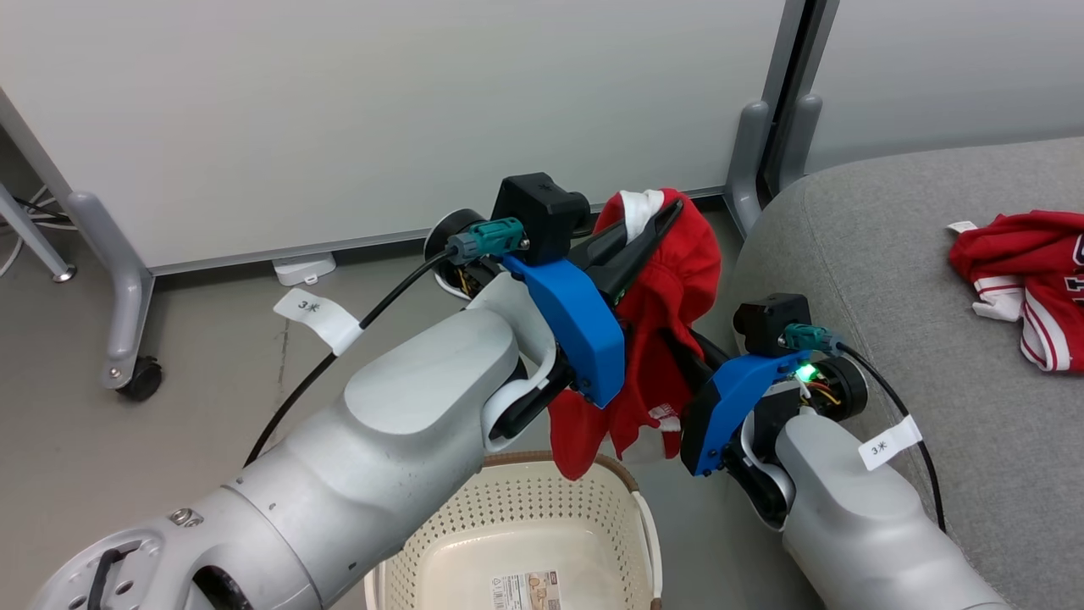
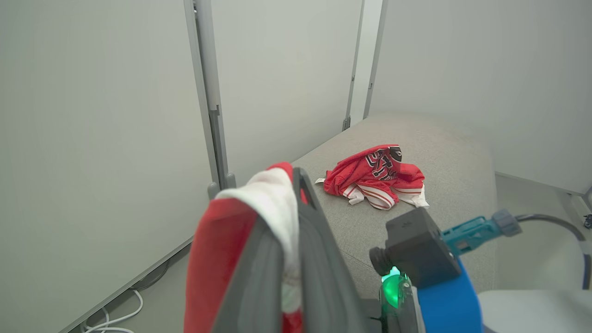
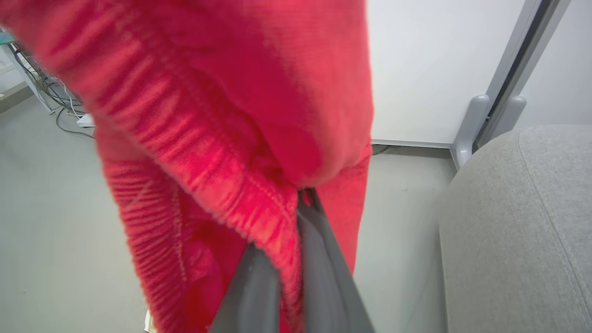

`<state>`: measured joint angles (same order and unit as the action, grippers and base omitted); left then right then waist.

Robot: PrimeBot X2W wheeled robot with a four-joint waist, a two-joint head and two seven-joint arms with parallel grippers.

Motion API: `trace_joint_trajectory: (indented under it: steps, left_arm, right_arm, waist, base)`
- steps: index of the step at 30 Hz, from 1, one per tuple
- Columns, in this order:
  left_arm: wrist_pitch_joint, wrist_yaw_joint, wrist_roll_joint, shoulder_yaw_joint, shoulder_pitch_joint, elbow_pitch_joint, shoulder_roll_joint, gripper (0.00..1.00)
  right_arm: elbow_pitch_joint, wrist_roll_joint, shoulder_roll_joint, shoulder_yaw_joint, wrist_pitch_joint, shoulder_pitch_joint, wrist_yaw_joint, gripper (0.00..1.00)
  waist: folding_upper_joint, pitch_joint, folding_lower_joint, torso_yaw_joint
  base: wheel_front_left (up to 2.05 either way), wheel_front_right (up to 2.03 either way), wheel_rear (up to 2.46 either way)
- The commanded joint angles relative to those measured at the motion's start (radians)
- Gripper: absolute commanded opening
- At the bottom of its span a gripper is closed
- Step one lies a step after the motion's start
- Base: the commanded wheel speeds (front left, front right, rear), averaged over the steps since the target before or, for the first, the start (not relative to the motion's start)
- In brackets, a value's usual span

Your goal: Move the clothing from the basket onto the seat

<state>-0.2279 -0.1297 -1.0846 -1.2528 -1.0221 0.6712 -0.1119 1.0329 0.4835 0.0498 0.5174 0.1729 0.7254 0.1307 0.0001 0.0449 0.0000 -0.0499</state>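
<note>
Red shorts with white trim hang in the air above the cream perforated basket, held by both grippers. My left gripper is shut on the top fold; its tips pinch red and white cloth. Lower and to the right, my right gripper is shut on the shorts' elastic waistband, which swallows the tips of the right gripper. The red jersey lies crumpled on the grey seat, its lettering showing on the jersey in the left wrist view.
White partition panels on castor feet stand behind, with a grey post next to the seat's corner. Cables run along the floor. The basket's bottom shows a label sticker.
</note>
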Motion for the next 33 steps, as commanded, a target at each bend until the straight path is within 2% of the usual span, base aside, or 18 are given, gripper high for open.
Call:
trace_joint_trajectory:
  steps: [1,2,14,20,23,26,33]
  left_arm:
    - [-0.006,-0.001,-0.004,-0.002,-0.005,0.004,-0.003,0.80]
    - [-0.006,-0.001,-0.006,-0.003,-0.003,0.008,-0.003,1.00]
    - [-0.003,-0.001,-0.018,-0.010,0.029,0.025,-0.016,1.00]
    - [-0.023,0.007,-0.011,0.005,0.082,0.012,-0.056,1.00]
    - [-0.033,0.019,0.005,0.024,0.129,-0.015,-0.096,1.00]
    - [-0.037,0.033,0.029,0.058,0.189,-0.058,-0.141,1.00]
    - [-0.038,0.077,0.156,0.245,0.401,-0.252,-0.234,1.00]
  right_arm:
    - [0.007,0.009,0.001,0.006,0.006,0.014,0.000,0.00]
    - [0.010,0.016,0.001,0.010,0.008,0.017,0.000,0.00]
    - [0.054,0.059,0.001,0.049,0.036,0.043,0.000,0.00]
    - [0.077,0.074,0.001,0.048,0.056,0.058,0.000,0.00]
    - [0.085,0.076,0.001,0.047,0.066,0.067,0.000,0.00]
    - [0.091,0.078,0.001,0.046,0.073,0.073,0.000,0.00]
    - [0.103,0.073,0.001,0.037,0.086,0.086,0.000,0.00]
  waist:
    - [-0.0001,-0.001,0.0000,0.000]
    - [-0.0001,-0.002,0.0000,0.000]
    - [-0.0001,-0.006,0.0000,-0.002]
    - [-0.0001,-0.002,0.0000,-0.003]
    - [-0.0001,0.000,0.0000,-0.007]
    - [-0.0001,0.002,0.0000,-0.012]
    - [-0.0001,0.007,0.0000,-0.026]
  base:
    - [0.00,0.00,0.00]
    - [0.00,0.00,0.00]
    - [0.00,0.00,0.00]
    - [0.00,0.00,0.00]
    - [0.00,0.00,0.00]
    - [0.00,0.00,0.00]
    - [0.00,0.00,0.00]
